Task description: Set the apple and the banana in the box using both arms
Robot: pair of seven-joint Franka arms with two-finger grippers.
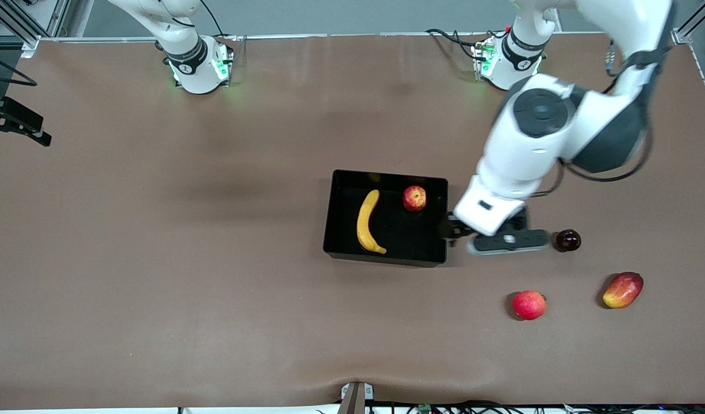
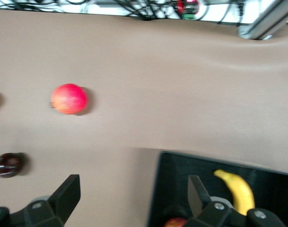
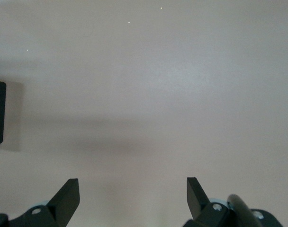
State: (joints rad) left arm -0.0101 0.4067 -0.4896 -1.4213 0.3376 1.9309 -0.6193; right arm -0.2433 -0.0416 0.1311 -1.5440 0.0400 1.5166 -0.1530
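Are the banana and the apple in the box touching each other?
Apart. The front view shows the banana and the apple both lying in the box, with a plain strip of black floor between them.

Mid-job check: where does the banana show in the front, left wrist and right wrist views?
Front view: banana lies in the box, beside the apple.
Left wrist view: banana shows inside the box, past the open left gripper.
Right wrist view: not in it.
Shared landmark: the box.
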